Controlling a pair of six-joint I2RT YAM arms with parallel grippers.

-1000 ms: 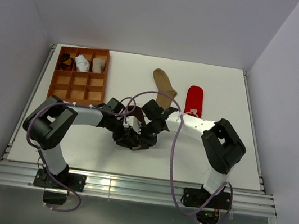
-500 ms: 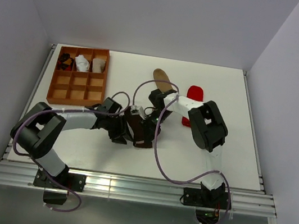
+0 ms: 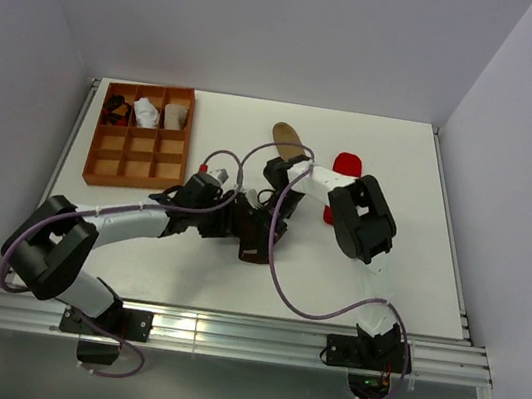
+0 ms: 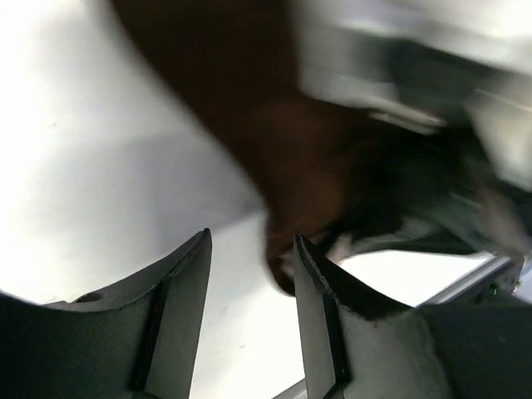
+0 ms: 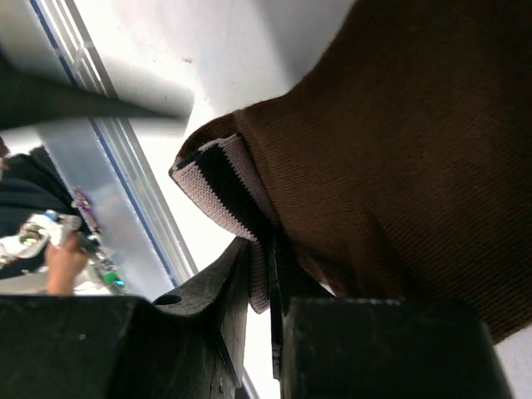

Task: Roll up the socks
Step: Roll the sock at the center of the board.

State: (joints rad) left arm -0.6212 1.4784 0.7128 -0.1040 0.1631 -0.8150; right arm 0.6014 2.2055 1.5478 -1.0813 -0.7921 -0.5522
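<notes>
The dark brown sock (image 3: 255,248) lies near the middle of the white table (image 3: 386,269), bunched between the two wrists, which meet over it. In the right wrist view, the right gripper (image 5: 271,253) has its fingers pinched together on the sock's striped cuff (image 5: 218,184), with the brown knit spreading away above them. The left gripper (image 4: 249,249) stands with its fingers apart and bare table showing in the gap. That view is badly smeared, but the sock seems to sit just beyond the fingertips, not between them. Farther back, the tan sock (image 3: 288,141) lies flat, and the red sock (image 3: 347,162) sits just to its right, partly hidden by the right arm. At the far left is a wooden tray (image 3: 131,174) with small sock bundles (image 3: 145,112) in its back row.
</notes>
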